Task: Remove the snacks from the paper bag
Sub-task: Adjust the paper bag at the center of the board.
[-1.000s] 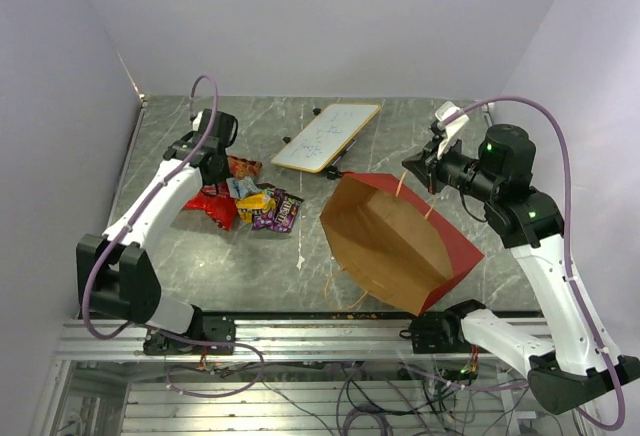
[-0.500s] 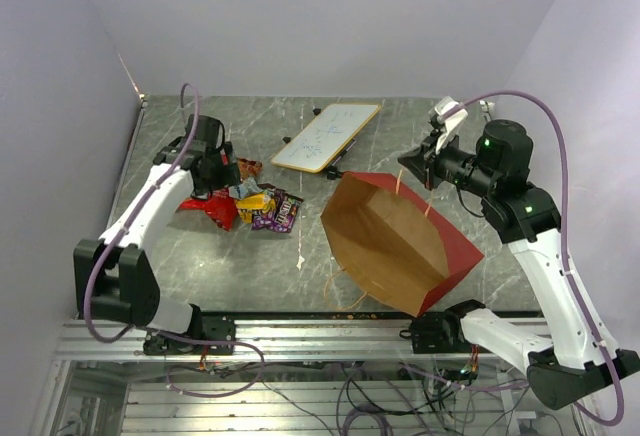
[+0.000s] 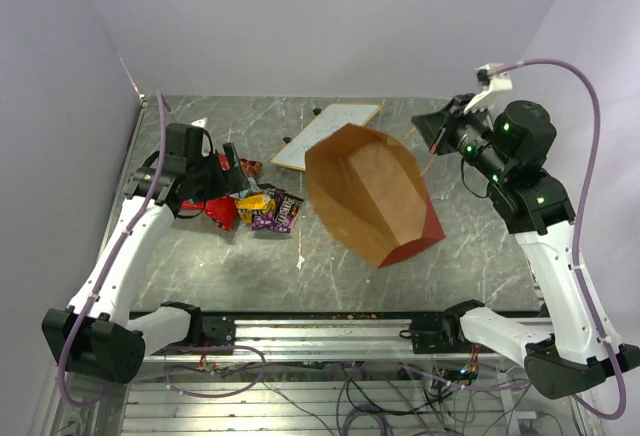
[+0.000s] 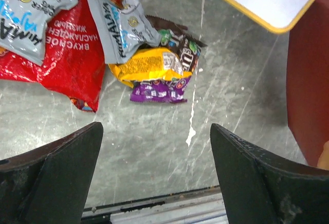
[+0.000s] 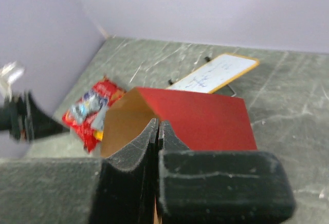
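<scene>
The paper bag [image 3: 365,191], red outside and brown inside, hangs tilted above the table with its open mouth towards the camera. My right gripper [image 3: 425,136] is shut on its thin string handle. The snacks lie in a pile on the table at the left [image 3: 255,206]: a red chip bag [image 4: 56,64], light blue packets [image 4: 123,26], a yellow packet [image 4: 154,64], a purple one [image 4: 159,91] and a dark brown one [image 4: 177,34]. My left gripper [image 4: 154,172] stands open above the table just near of the pile, holding nothing.
A white board with a yellow rim [image 3: 345,114] lies at the back, partly hidden behind the raised bag. The left wall runs close to my left arm. The table's metal front edge [image 4: 154,208] shows beneath the left fingers.
The right gripper has lifted the paper bag off the table and swung it left and back. The left gripper has opened and drawn back from the snack pile.
</scene>
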{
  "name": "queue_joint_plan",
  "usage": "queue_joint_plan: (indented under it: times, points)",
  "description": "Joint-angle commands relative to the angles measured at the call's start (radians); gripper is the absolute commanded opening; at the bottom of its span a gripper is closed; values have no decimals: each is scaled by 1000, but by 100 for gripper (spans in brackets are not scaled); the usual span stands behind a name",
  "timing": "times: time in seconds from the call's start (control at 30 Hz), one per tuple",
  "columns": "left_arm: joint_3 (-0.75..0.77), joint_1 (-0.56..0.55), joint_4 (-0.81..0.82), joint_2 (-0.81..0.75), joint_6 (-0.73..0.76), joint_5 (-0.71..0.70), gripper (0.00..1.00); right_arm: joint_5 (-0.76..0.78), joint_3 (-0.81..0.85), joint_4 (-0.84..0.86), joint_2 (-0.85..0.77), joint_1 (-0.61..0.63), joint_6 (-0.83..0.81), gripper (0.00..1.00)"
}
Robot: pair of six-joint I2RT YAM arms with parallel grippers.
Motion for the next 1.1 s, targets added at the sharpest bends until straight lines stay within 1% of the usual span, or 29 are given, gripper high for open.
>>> queue_joint_plan:
  times: [0.0, 0.1, 0.17, 0.27, 0.43, 0.47, 0.53, 0.6, 0.7, 0.93, 1.03, 1.07]
  points:
    - [37, -41, -80, -31, 27, 34, 96, 350, 102, -133, 33, 3, 254, 0]
    - [52, -58, -94, -42, 33, 41, 96, 437, 141, -248, 50, 2, 341, 0]
    - [63, -69, -97, -48, 38, 48, 96, 442, 146, -281, 50, 2, 390, 0]
    - [79, -80, -99, -45, 44, 56, 96, 322, 108, -241, 29, 2, 436, 0]
    - [94, -103, -89, -27, 55, 64, 97, 57, 0, -122, 7, 3, 651, 0]
    - [98, -105, -85, -25, 57, 66, 97, 31, -20, -97, 2, 3, 703, 0]
    - [102, -109, -81, -19, 58, 70, 97, 22, -54, -54, -18, 2, 753, 0]
    - [106, -112, -75, -13, 57, 73, 97, 73, -64, -48, -39, 2, 760, 0]
    - [113, -115, -71, -5, 58, 77, 97, 206, -32, -147, -56, 4, 719, 0]
    - [111, -114, -60, 1, 59, 78, 97, 490, 57, -365, -62, 2, 553, 0]
    - [109, -115, -54, 7, 57, 82, 97, 619, 41, -427, -62, 3, 448, 0]
    - [110, -115, -52, 10, 55, 84, 97, 693, 22, -448, -63, 2, 411, 0]
